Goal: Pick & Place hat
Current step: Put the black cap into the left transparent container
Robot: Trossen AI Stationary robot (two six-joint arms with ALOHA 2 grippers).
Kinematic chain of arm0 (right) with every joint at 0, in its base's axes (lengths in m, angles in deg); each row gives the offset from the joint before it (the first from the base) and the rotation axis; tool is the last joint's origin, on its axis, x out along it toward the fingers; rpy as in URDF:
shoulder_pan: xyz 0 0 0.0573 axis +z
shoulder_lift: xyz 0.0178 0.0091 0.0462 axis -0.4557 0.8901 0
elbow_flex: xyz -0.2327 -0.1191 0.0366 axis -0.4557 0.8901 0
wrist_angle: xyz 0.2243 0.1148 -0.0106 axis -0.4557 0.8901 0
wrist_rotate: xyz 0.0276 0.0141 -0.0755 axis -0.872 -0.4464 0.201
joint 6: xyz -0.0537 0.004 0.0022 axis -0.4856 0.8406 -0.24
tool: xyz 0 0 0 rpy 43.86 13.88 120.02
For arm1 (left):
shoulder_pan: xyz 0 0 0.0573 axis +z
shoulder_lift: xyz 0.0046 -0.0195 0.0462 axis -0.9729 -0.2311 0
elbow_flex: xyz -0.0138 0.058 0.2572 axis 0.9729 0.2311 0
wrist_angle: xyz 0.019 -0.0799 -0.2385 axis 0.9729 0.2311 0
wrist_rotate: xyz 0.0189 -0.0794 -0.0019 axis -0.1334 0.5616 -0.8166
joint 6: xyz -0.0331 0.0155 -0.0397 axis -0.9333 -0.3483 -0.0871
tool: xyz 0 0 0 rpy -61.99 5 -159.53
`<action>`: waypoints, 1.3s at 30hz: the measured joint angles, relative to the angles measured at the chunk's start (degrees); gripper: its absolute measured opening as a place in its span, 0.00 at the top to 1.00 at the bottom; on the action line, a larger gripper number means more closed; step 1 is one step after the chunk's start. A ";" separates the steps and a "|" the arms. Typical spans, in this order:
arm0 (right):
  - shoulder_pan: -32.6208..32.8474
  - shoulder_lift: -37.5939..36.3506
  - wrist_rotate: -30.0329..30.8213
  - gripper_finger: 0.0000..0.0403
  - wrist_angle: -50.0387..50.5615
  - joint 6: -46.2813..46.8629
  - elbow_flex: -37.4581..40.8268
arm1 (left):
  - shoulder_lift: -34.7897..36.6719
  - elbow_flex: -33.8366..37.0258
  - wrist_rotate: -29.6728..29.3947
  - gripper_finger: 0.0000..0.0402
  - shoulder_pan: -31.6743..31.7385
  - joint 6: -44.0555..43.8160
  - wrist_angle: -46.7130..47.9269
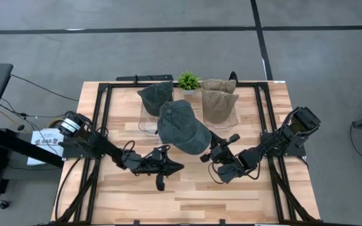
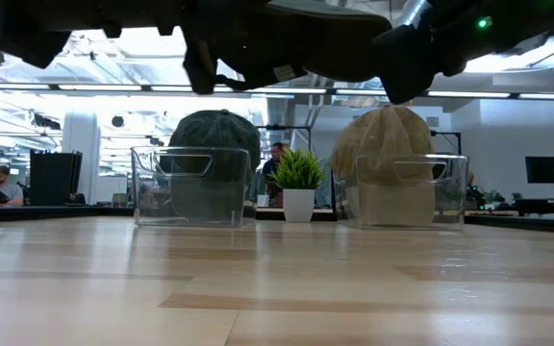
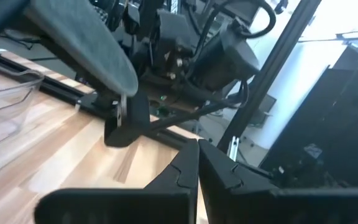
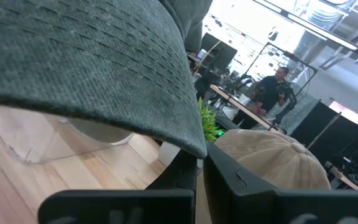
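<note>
My right gripper pinches the dark green cap by its brim, aloft; placing remains. My left gripper idles closed.

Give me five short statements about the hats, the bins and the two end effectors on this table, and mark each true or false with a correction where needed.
1. The dark green cap is lifted off the table. True.
2. The right end effector is shut on the brim of that cap. True.
3. The left end effector also holds the cap. False: it is shut on nothing, beside the cap.
4. The tan hats sit in the bin left of the small plant. False: they are in the clear bin on its right; the left bin holds another dark green cap.
5. The plant stands between the two bins. True.
</note>
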 joint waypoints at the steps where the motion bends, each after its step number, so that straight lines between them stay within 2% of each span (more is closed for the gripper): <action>1: 0.00 0.00 0.00 1.00 0.00 0.00 0.00 | 0.00 -0.34 0.22 0.98 0.26 -0.02 -0.01; 20: 0.09 0.02 0.04 0.99 0.09 -2.01 0.02 | 0.00 -1.42 0.35 0.98 5.09 -0.43 1.23; 24: 0.09 0.02 0.07 0.99 0.09 -2.69 0.02 | 0.00 -1.42 2.51 0.98 6.08 -1.30 3.41; 27: 0.09 0.02 0.07 0.99 0.09 -2.97 0.02 | 0.00 -1.42 3.06 0.92 6.32 -1.66 4.60; 35: 0.09 0.02 0.04 0.99 0.08 -2.97 0.04 | 0.00 -1.41 3.08 0.64 6.30 -1.70 5.49; 39: 0.09 0.02 0.04 0.99 -0.33 -2.96 0.04 | 0.00 -1.40 2.62 0.55 6.37 -2.04 5.45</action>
